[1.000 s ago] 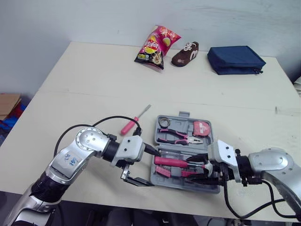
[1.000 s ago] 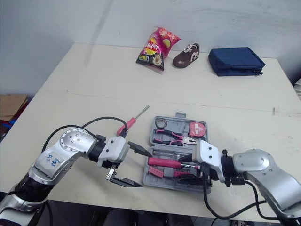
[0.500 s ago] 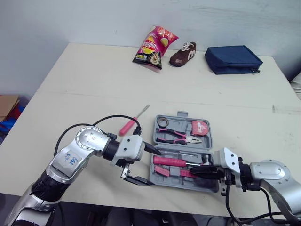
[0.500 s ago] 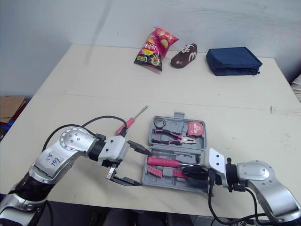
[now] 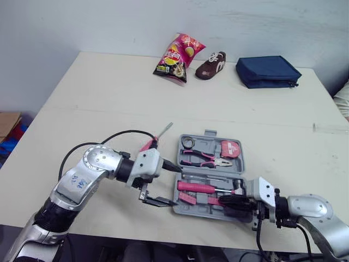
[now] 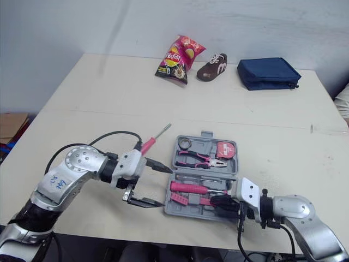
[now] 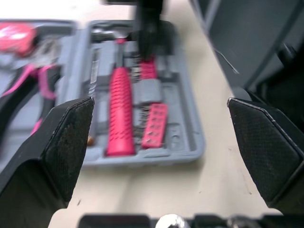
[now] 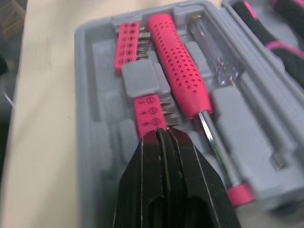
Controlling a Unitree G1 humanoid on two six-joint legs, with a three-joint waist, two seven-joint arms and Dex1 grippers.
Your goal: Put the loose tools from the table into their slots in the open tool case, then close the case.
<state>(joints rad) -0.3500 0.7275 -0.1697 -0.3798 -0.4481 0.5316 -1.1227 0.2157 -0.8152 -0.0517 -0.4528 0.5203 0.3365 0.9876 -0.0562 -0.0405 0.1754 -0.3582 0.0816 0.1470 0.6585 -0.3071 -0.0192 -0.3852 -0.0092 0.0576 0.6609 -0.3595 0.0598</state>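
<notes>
In grey case (image 8: 93, 76) — dimpled pink handle (image 8: 178, 71)

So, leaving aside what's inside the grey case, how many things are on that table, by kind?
Tool case: 1
Loose screwdriver: 1
Crisp bag: 1
Shoe: 1
Blue pouch: 1
Total: 5

The loose screwdriver (image 6: 154, 138) lies on the tabletop (image 6: 98, 103) left of the tool case (image 6: 191, 210). The near end of its pink handle is hidden behind the wrist of the left gripper (image 6: 167, 188). The right gripper (image 6: 214, 200) covers part of the case's near right slots. In the left wrist view the case's contents are blurred. A small ring (image 5: 188, 142) in the far left slot is too small to identify. A pale shape (image 5: 342, 98) is cut off at the right edge and a cardboard box (image 5: 8, 123) at the left.
</notes>
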